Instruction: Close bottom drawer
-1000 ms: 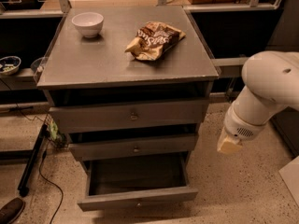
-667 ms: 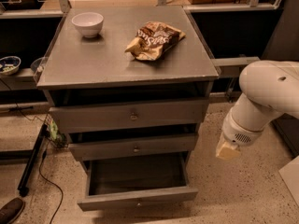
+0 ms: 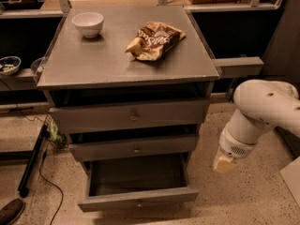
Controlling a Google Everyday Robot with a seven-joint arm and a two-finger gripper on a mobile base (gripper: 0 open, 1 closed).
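Gripper [image 3: 225, 163] hangs low, right of the grey cabinet [image 3: 126, 64] and apart from it. Whether it is spread or pressed together cannot be told. Bottom drawer [image 3: 138, 198] stands pulled out toward the near side, seemingly about halfway. On top are a white bowl [image 3: 88, 23] at far left and a crumpled snack bag [image 3: 154, 40].

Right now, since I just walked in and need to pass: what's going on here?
A robot arm is set to close the bottom drawer, which stands pulled out of the cabinet. Its pincer hangs right of the cabinet, touching nothing. A bowl and snack bag sit on top.
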